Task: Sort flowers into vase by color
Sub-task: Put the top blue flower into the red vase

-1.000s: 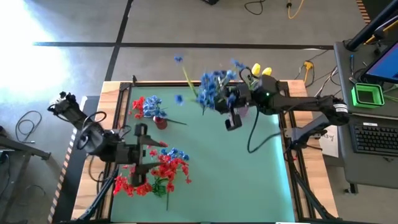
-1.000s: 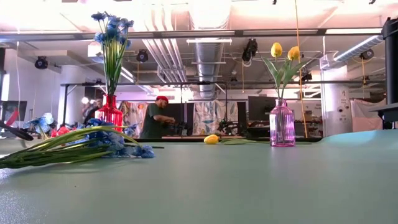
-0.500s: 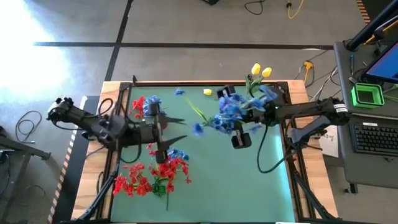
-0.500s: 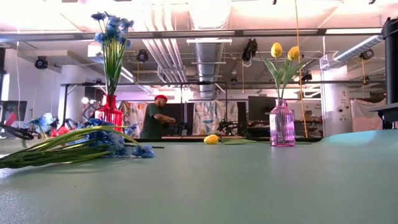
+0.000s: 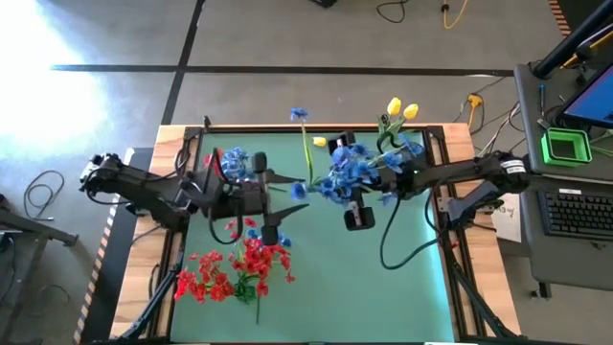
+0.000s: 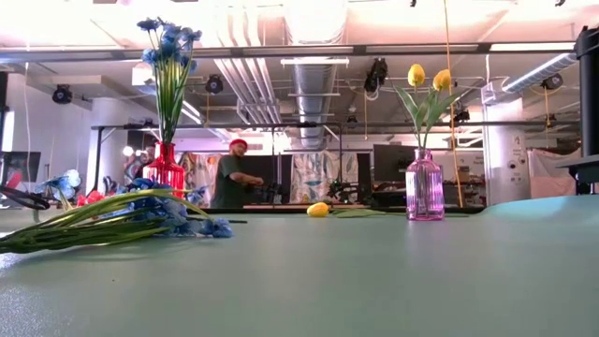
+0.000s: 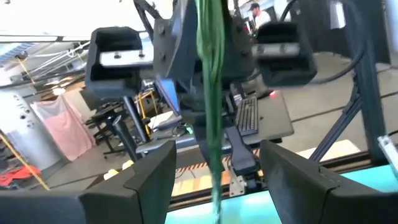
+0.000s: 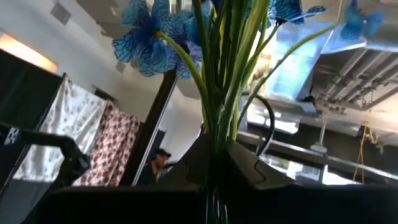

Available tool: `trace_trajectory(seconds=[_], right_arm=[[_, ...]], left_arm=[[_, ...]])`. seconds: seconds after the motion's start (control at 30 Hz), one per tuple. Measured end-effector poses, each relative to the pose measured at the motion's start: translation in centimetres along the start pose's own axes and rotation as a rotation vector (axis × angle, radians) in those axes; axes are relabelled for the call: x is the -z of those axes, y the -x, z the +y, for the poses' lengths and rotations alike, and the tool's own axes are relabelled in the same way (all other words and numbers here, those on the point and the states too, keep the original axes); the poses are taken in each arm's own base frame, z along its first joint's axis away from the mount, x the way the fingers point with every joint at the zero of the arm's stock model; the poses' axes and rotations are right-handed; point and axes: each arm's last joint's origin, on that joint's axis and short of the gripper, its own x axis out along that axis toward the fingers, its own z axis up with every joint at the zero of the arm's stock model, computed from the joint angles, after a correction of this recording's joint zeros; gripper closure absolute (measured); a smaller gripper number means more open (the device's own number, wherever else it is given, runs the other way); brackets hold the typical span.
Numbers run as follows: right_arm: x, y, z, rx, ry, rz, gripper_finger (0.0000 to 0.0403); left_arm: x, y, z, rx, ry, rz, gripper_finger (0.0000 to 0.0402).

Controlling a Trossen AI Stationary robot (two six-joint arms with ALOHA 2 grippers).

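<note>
The right hand [image 5: 356,196] is clamped on a bunch of blue flowers [image 5: 350,172], the green stems [image 8: 224,74] squeezed together between its fingers and the blooms fanning out above the middle of the surface [image 5: 402,278]. At about nine o'clock from it, the left hand [image 5: 278,201] reaches in with its fingers [image 7: 149,180] spread apart on either side of the hanging stems [image 7: 210,93], not yet closed on them. This looks like a handover of the blue bunch between arms. Outward from there, a red vase [image 6: 167,168] already holding blue flowers stands at roughly ten o'clock on the surface, a pink vase [image 6: 424,187] with yellow buds [image 6: 426,75] at one o'clock, a loose yellow bud [image 5: 319,142] near twelve, and red flowers [image 5: 235,268] lie at seven o'clock with a few blue ones. The risk is a slipped transfer: if the right hand lets go before the left grips firmly, the thin stems could scatter, or single stems could slide out of the bundle.
</note>
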Motion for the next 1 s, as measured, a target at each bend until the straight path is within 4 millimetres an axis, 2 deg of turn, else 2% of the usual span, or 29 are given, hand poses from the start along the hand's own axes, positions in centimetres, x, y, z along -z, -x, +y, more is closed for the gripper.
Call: trace_trajectory(seconds=[0.1, 0.2, 0.27, 0.37, 0.43, 0.77, 1.0], right_arm=[[0.1, 0.0, 0.0, 0.0, -0.001, -0.015, 0.0385], [0.4, -0.1, 0.0, -0.001, 0.011, -0.008, 0.0385], [0.6, -0.1, 0.1, -0.002, 0.011, -0.003, 0.0385], [0.8, -0.1, 0.1, 0.003, 0.008, 0.005, 0.0385], [1.0, -0.1, 0.1, 0.015, 0.005, 0.016, 0.0385], [1.4, 0.1, 0.0, 0.074, -0.015, 0.151, 0.038], [1.9, 0.5, -0.1, 0.157, -0.023, 0.3, 0.0318]], left_arm=[[0.5, -0.2, -0.1, -0.002, -0.017, 0.021, 0.0194], [1.0, -0.2, -0.2, 0.0, -0.016, 0.034, 0.0229], [1.0, -0.1, -0.2, 0.001, -0.007, 0.038, 0.0271], [1.1, 0.0, -0.1, 0.004, 0.0, 0.051, 0.0355], [1.2, 0.1, -0.1, 0.008, 0.008, 0.066, 0.0388], [1.7, 0.6, 0.0, -0.002, 0.026, 0.145, 0.0401], [1.7, 1.0, 0.4, -0.035, 0.036, 0.163, 0.0401]])
